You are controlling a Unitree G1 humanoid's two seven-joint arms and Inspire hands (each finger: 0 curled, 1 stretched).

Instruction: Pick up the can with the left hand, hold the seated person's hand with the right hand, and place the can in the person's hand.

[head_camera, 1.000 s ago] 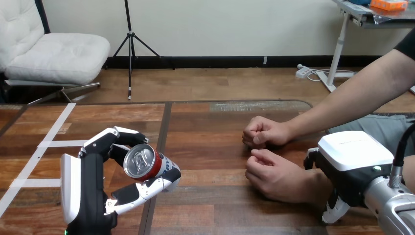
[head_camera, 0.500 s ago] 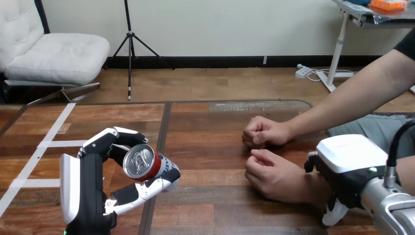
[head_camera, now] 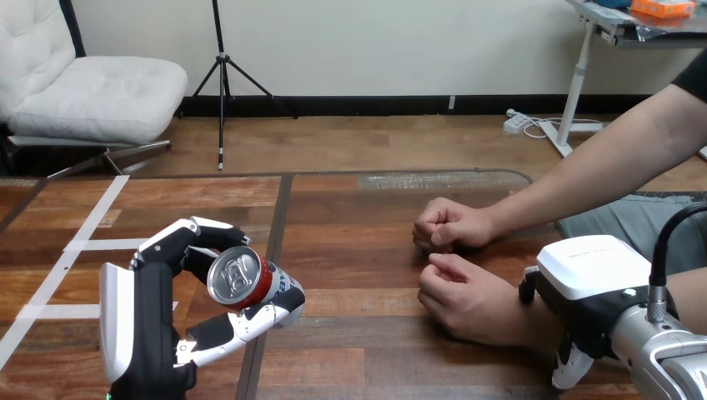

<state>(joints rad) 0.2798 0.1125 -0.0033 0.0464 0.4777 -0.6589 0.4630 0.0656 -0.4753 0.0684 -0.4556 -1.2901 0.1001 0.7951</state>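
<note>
a: can (head_camera: 246, 282) status?
b: clasped round its body by the left hand (head_camera: 154, 317), tilted, at the table's (head_camera: 358, 225) left. judged light, thin-walled, slick; a gentle mid-body grip is advised.
a: clearance?
b: bare wood is noted toward the person's nearer hand (head_camera: 467, 300), loosely curled, well apart. the right hand (head_camera: 584, 292) is set at that wrist; its grip cannot be told.

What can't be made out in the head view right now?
All in the head view:
1. Whether the right hand grips the person's nearer wrist: its own white back shell covers the contact.
2. Base of the red-and-silver drink can: turned away, with the left hand wrapped round it.
3. Palm of the person's nearer hand: curled, facing down.
</note>
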